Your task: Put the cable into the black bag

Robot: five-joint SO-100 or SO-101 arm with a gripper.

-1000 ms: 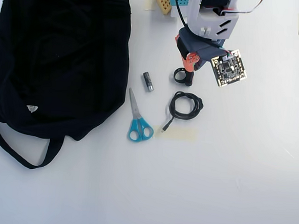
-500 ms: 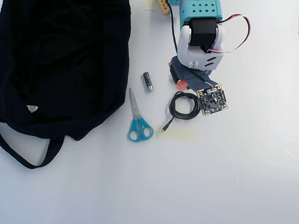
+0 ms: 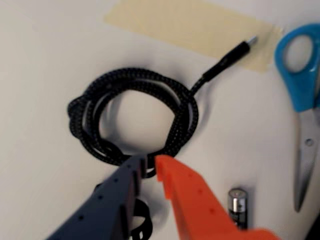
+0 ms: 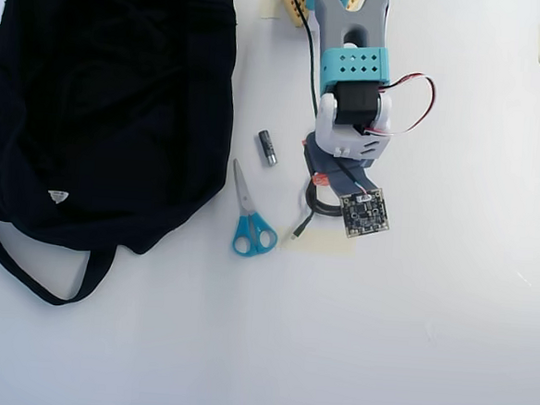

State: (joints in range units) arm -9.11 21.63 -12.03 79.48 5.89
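In the wrist view the gripper (image 3: 150, 167) has its jaws closed and empty above the near loop of the coiled cable (image 3: 132, 117). Just right of the orange jaw lies a battery (image 3: 238, 204); farther right, scissors (image 3: 303, 105). Beyond the coil, tape (image 3: 190, 25). The black bag (image 4: 100, 107) lies well off.

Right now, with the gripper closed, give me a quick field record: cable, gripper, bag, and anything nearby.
cable: black braided coil flat on the table, plug end lying on a strip of tape
gripper: above the near edge of the coil, nothing between the closed blue and orange fingers
bag: black bag left of the arm in the overhead view, cable not in it
nearby: scissors, battery
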